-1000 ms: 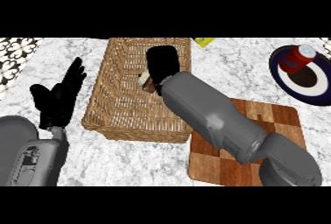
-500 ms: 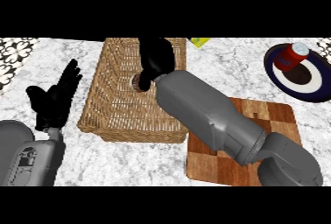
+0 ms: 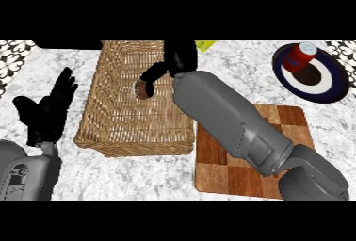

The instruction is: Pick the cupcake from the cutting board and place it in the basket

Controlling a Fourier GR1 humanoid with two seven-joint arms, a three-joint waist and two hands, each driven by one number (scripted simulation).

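Marble counter point(image 3: 243, 70) carries the wicker basket point(image 3: 118, 122). I read the right hand point(image 3: 182, 59) above the basket with its fingers released. The cupcake point(image 3: 144, 89) lies inside the basket, at the thumb tip. Left hand point(image 3: 47, 110) rests unclenched left of the basket.

You'll find the basket point(image 3: 132, 117) is woven wicker, tan and rough, with its strands standing out in ribs. The cutting board point(image 3: 240, 176) is wood, chequered in light and dark brown blocks, smooth with a soft sheen. The surface point(image 3: 230, 61) looks like polished marble, white with grey veins. The right forearm point(image 3: 230, 122) and left forearm point(image 3: 24, 174) have smooth grey shells, like matt plastic or painted metal. The right robot hand point(image 3: 181, 59) and left robot hand point(image 3: 45, 110) are plain matt black. The plate point(image 3: 327, 92) looks glazed, and the red can point(image 3: 300, 54) looks glossy.
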